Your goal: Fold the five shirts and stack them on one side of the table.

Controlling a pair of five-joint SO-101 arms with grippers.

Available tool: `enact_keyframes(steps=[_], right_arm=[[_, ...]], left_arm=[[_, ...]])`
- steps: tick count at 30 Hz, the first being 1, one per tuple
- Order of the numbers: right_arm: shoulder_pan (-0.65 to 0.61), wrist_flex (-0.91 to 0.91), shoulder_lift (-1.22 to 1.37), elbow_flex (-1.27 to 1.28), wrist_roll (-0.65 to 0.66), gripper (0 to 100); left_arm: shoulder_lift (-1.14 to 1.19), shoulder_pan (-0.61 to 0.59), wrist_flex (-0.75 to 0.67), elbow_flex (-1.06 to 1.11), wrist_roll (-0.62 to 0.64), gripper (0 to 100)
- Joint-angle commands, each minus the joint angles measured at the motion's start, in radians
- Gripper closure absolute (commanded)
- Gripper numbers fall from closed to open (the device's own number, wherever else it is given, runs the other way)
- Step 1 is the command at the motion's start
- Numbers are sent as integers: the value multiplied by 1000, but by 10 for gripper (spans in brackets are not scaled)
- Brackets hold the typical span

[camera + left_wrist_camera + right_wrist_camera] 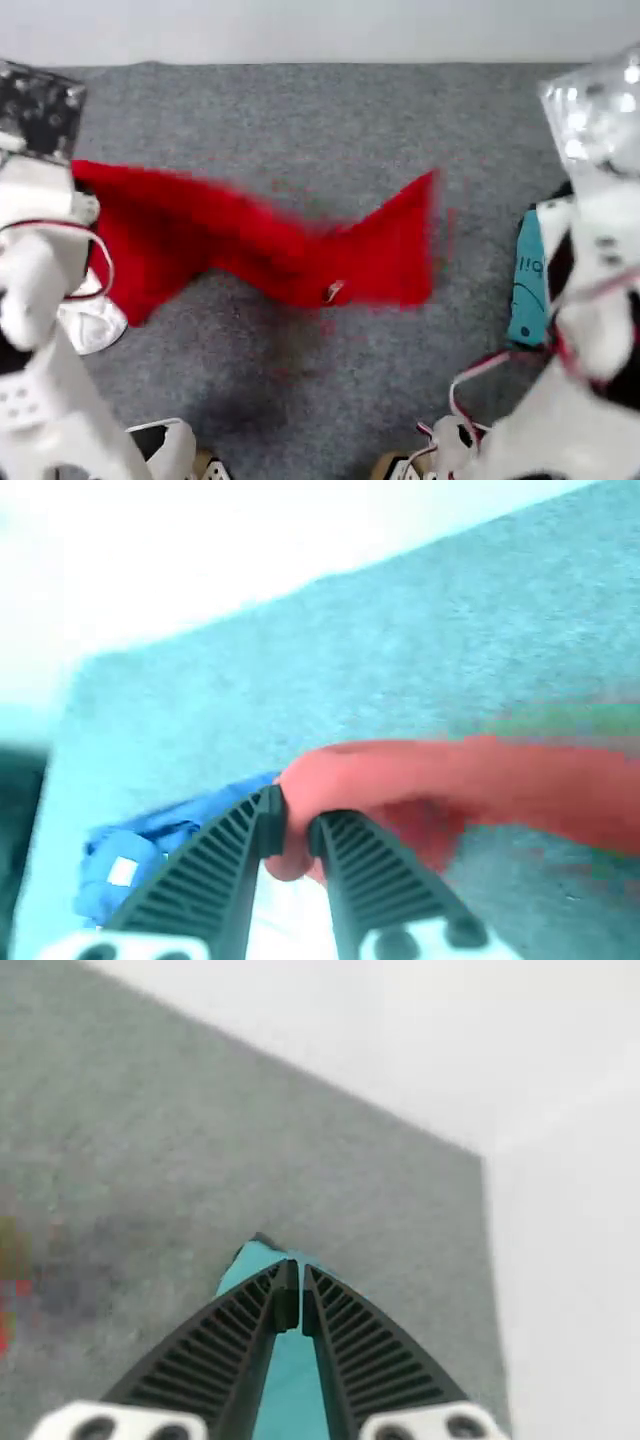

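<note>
Pinching the red shirt (pixel 260 245) with my left gripper (pixel 296 825), right gripper (pixel 298 1282) closed on nothing, I judged a slow, level drag best.

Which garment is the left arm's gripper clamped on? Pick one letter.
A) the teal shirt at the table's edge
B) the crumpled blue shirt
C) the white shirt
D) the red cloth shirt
D: in the left wrist view the left gripper is shut on a bunched fold of the red cloth shirt, which stretches away from it.
</note>
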Motion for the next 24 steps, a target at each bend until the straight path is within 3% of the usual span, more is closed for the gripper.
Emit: enact_keyframes(steps=[1,10,17,24], right_arm=[[16,36,-111,-6,11,987],[4,38,-174,81,5,987],[-255,38,-147,361,-3,987],[-447,36,-147,497,-129,987]], left_arm=[[-94,-9,9,-25,-61,995],[-135,-14,17,99,-71,994],[-132,3,3,298,-68,994],[-132,32,-54,377,-66,994]])
